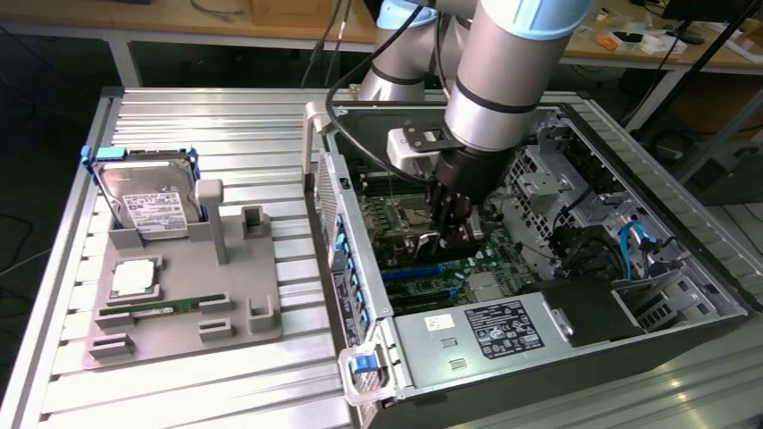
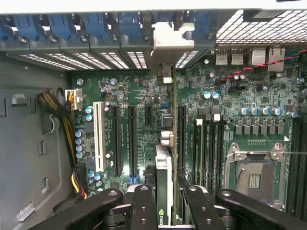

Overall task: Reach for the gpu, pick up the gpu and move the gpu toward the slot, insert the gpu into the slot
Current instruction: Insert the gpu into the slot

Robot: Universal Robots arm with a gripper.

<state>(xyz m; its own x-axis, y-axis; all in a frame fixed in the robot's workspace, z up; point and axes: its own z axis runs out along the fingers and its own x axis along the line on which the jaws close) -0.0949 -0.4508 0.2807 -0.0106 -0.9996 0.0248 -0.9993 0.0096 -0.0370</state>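
Note:
In the wrist view the gpu is a thin dark card seen edge-on, and its silvery bracket end reaches the case's rear openings. My gripper is shut on the gpu, with a black finger on each side of it. The card stands upright over the green motherboard, between the long connector strips. In the exterior view my gripper is deep inside the open computer case. The blue slot lies right under it, toward the exterior view's left. Whether the card's edge touches the slot is hidden.
Case walls and a drive cage surround the arm. A power supply sits at the near end. The processor socket, memory strips and a cable bundle flank the card. On the outside fixture stands a hard drive.

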